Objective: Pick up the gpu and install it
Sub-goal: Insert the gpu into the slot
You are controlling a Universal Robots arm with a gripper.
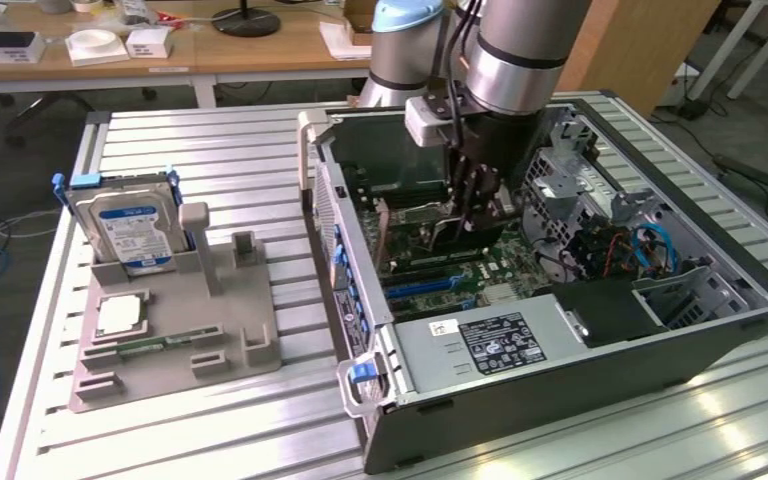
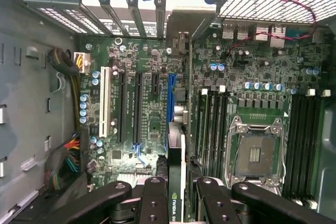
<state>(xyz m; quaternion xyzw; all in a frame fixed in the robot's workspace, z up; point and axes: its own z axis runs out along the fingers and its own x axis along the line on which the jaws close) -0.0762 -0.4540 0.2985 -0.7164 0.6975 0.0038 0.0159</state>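
Two black gripper (image 2: 177, 195) fingers (image 2: 152, 203) pinch our thin black gpu card (image 2: 176, 182) edge-on between them, aligning it over the green motherboard's (image 2: 152, 114) slots.

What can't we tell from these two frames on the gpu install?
- Whether the gpu is seated: in the wrist view the card is edge-on, hiding its connector.
- Exterior view: the gripper and arm block part of the card.
- CPU socket pins: too small.

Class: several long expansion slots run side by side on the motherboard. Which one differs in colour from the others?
The blue slot, directly in line with the gpu held edge-on in the gripper. The two long slots beside it are black and the outer one is white.
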